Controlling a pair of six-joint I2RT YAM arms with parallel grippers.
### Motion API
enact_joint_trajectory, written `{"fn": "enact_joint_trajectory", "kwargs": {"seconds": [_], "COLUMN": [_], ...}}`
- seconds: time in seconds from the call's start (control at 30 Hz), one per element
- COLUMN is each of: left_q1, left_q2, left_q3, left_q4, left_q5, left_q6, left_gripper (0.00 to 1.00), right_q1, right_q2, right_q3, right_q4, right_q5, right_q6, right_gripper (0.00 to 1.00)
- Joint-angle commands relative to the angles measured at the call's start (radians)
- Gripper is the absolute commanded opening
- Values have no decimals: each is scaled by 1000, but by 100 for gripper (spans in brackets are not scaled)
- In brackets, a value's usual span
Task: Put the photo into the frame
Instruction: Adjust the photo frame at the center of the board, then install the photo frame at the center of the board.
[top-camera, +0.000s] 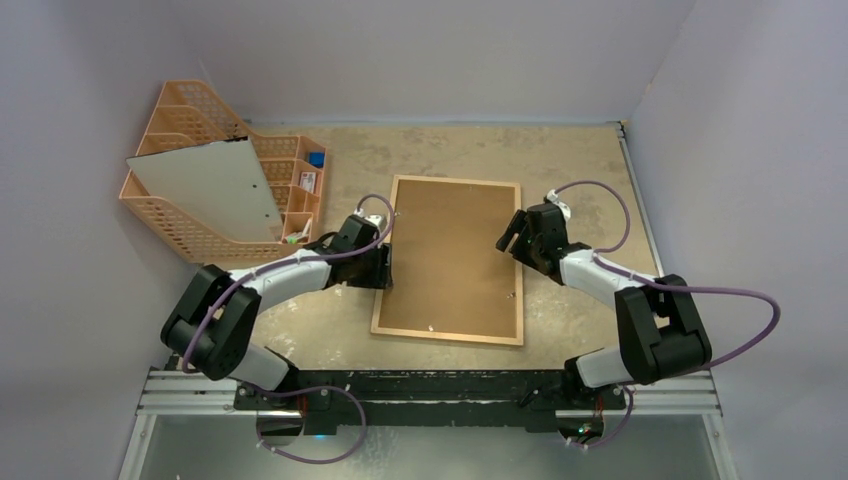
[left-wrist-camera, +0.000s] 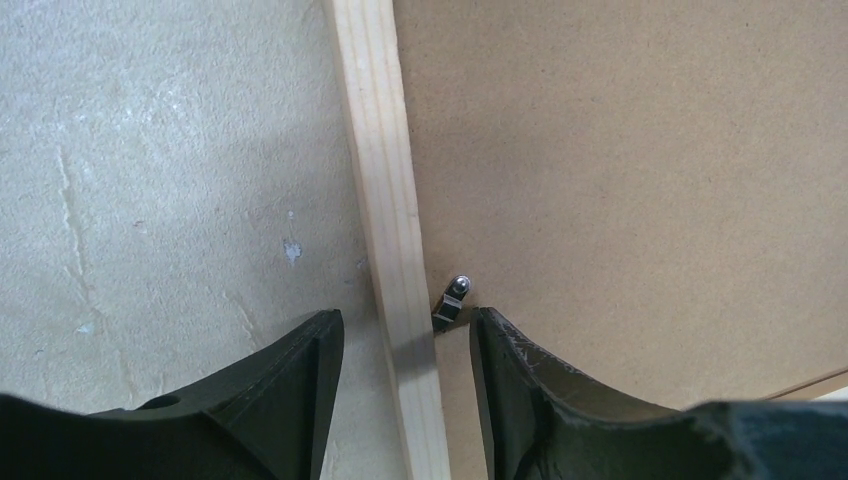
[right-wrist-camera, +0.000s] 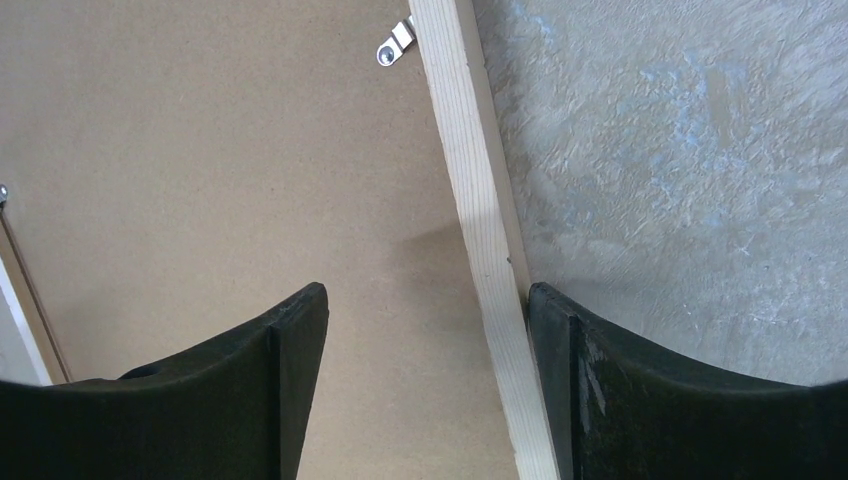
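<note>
- Frame (top-camera: 447, 337) centre, face down, brown backing board (top-camera: 450, 260) fitted.
- Left gripper (left-wrist-camera: 405, 318) and right gripper (right-wrist-camera: 428, 295) gape wide astride its side rails.
- Uneven squeezing could skid or twist it.

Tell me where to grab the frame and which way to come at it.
Take the frame by its thin wooden side rails, straight down from above, one pincer per long side. It lies flat on the table, the hardboard panel filling its back, so only the narrow rails offer an edge. The left pincer and right pincer straddle them, open. Avoid the metal clip.
</note>
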Motion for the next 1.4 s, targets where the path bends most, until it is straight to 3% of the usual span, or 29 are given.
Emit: {"fn": "enact_joint_trajectory", "kwargs": {"seconds": [0.0,0.13,0.3,0.87,1.37], "left_q1": [-23,-45,-65,-122,-129], "left_q2": [24,39,50,57,64], "left_q3": [39,58,77,78,142], "left_q4": [-7,-18,-53,-51,-151], "left_q5": [-39,-67,-159,-247,-229], "left_q6": [28,38,39,48,127], "left_gripper": [52,51,35,0,0], "right_q1": [2,2,3,3,3], "right_q2": [-3,10,18,45,50], "right_q3": [-15,-17,-23,-46,-54], "right_q4": [-2,1,5,35,42], "right_q5": [-38,-44,-45,-71,-76], "right_q6": [21,21,21,30,31], "right_gripper": [75,74,74,72,72]}}
